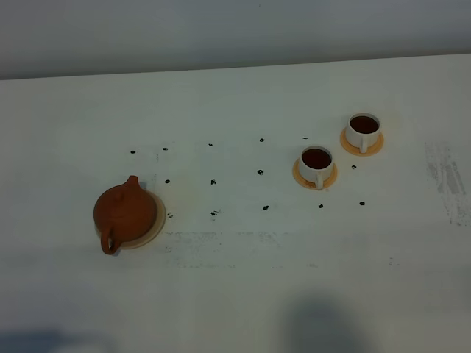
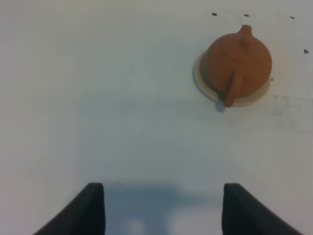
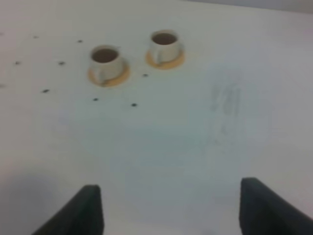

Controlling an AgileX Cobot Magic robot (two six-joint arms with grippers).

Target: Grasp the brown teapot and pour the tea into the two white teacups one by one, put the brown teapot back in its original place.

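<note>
At the near edge of the desk (image 1: 235, 294), both arms are hanging back out of the high view: the left gripper (image 2: 162, 208) is showing its two dark fingers spread wide with nothing between them, and the right gripper (image 3: 168, 210) is likewise standing spread and empty over bare surface. A little farther in, on the left, the brown teapot (image 1: 124, 213) is sitting upright on the pale tan coaster (image 1: 156, 220), its loop handle pointing toward the near edge and its spout toward the far side. Farther still, on the right, the two white teacups are resting on their orange saucers: the nearer cup (image 1: 316, 165) and, just beyond it and to the right, the farther cup (image 1: 363, 131), both already showing dark tea (image 1: 316, 158) inside. Judging by this, the pouring and the return look finished, so the step in hand is appearing to be the retreat; doing it well is meaning drawing both arms clear without brushing the pot's handle or jogging the full cups. Small black marks are dotting the desk between pot and cups, but no brand, label or legible writing is showing anywhere.
</note>
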